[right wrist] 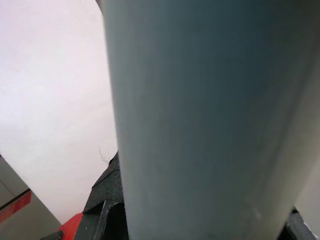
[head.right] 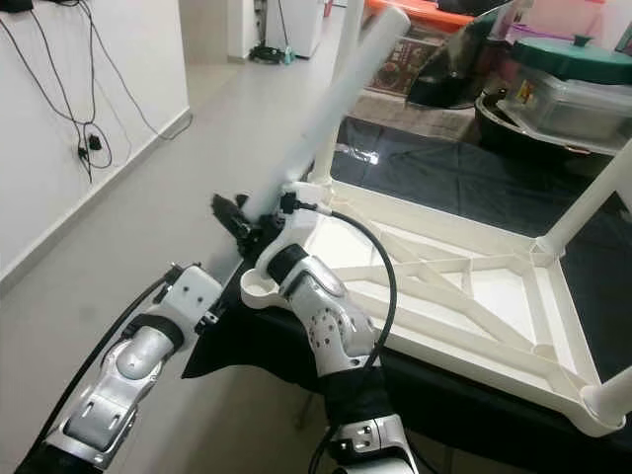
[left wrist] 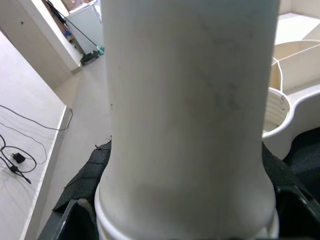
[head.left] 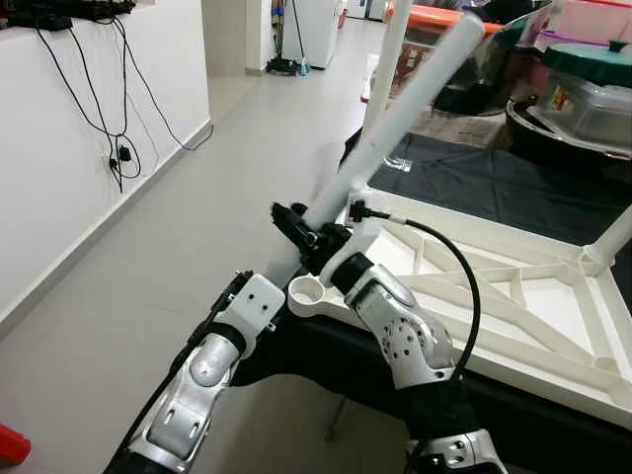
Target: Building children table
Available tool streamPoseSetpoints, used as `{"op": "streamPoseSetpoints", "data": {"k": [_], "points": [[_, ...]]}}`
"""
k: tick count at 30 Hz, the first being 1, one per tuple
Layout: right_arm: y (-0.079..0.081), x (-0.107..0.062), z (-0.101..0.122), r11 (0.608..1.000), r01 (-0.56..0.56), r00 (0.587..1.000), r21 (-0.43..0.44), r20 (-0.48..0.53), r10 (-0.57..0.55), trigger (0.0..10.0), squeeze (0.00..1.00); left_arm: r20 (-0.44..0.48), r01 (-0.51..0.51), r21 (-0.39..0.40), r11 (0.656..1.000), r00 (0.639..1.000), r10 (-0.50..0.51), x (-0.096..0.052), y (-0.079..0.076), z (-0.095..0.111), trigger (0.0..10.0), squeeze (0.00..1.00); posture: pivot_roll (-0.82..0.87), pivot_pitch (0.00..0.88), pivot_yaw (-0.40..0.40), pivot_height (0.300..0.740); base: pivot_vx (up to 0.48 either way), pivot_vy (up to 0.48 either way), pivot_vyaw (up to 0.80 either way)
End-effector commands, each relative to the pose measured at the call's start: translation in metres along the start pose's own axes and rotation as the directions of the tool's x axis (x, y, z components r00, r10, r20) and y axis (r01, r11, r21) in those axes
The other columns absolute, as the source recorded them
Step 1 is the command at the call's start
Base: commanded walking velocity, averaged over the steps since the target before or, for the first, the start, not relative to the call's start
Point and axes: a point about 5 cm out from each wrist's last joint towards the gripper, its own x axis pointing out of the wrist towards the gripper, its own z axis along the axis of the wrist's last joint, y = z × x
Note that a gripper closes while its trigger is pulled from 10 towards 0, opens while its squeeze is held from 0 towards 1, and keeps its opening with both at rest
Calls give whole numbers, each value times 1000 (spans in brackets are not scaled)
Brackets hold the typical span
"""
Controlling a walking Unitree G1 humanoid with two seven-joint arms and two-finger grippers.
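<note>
Both grippers, left [head.left: 296, 229] and right [head.left: 331, 247], clamp 1 white table leg [head.left: 395, 118], tilted far-right above the empty corner socket [head.left: 308, 291].

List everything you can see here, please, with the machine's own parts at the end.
Table top: one, white, upside down on the black cloth, ribbed underside up.
Empty leg socket: one, white, at the near corner.
Loose table leg: one, white, tilted, held by both tools beside that socket.
Fitted legs: three, white, upright at the other corners.
Black cloth: one, under the table top.
Cables: black, hanging on the white wall, left.
Lidded tub: one, clear with a green lid, far right.
Left tool: black, on the leg.
Right tool: black, on the leg.
</note>
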Motion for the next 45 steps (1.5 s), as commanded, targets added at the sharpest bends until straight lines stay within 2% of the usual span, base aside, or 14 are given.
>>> {"op": "streamPoseSetpoints", "data": {"k": [1, 5, 12, 13, 19, 22, 23, 24, 25, 29, 35, 36, 42, 45], "points": [[21, 12, -3, 997, -53, 998, 57, 36, 51, 0, 0, 29, 17, 18, 1000, 999, -18, 2, -3, 5, 10000, 0, 175, 43, -102, 740, 0, 0, 0], [21, 12, -3, 997, -57, 998, 54, 37, 55, 0, 0, 31, 16, 27, 1000, 999, -17, 2, -2, 4, 10000, 0, 175, 44, -102, 740, 0, 0, 0], [20, 10, -3, 997, -58, 998, 51, 37, 56, 0, 0, -27, 6, -30, 1000, 1000, -6, 1, 2, -3, 10000, 0, 175, 43, -102, 740, 0, 0, 0], [19, 10, -2, 997, -57, 998, 44, 41, 55, 0, 0, -39, 8, -56, 998, 999, -10, 0, 2, -5, 10000, 1000, 175, 43, -100, 740, 0, 0, 0], [10, 10, 9, 999, -36, 997, 14, 70, 35, 0, 0, -82, -5, -113, 994, 997, -4, -8, 6, -15, 10000, 1000, 175, 45, -103, 740, 0, 0, 0], [1, 12, 20, 1000, -12, 995, -11, 97, 13, 0, 0, -140, -21, -148, 989, 990, 0, -19, 8, -26, 10000, 1000, 174, 46, -104, 740, 0, 0, 0], [-5, 13, 27, 1000, 4, 993, -26, 116, -1, 0, 0, -165, -29, -195, 980, 986, -3, -26, 6, -30, 10000, 0, 180, 50, -107, 740, 0, 0, 0], [-10, 15, 32, 999, 18, 991, -38, 130, -13, 0, 0, -177, -28, -235, 972, 984, -14, -32, 3, -33, 10000, 0, 180, 50, -107, 740, 0, 0, 0], [-10, 15, 32, 999, 18, 991, -38, 130, -13, 0, 0, -177, -28, -235, 972, 984, -14, -32, 3, -33, 10000, 0, 180, 50, -107, 740, 0, 0, 0], [-29, 19, 50, 988, 132, 973, -77, 199, -114, 0, 0, -171, -11, -346, 938, 984, -52, -56, -14, -28, 10000, 0, 187, 55, -115, 740, 0, 0, 0], [-37, 17, 54, 971, 226, 950, -74, 239, -203, 0, 0, -181, -67, -370, 927, 983, -1, -64, -15, -27, 10000, 0, 190, 52, -117, 740, 0, 0, 0], [-41, 16, 54, 960, 267, 940, -81, 244, -240, 9804, 0, -183, -100, -396, 913, 983, 28, -65, -12, -27, 10000, 0, 189, 50, -116, 740, 0, 0, 0], [-49, 14, 54, 936, 340, 918, -95, 250, -308, 10000, 0, -175, -148, -404, 903, 981, 82, -63, -2, -25, 10000, 0, 186, 38, -115, 740, 251, -196, 0], [-55, 17, 54, 913, 389, 907, -124, 226, -356, 10000, 0, -176, -185, -404, 896, 977, 123, -61, 9, -23, 10000, 0, 183, 31, -115, 740, 376, -294, 0]]}}
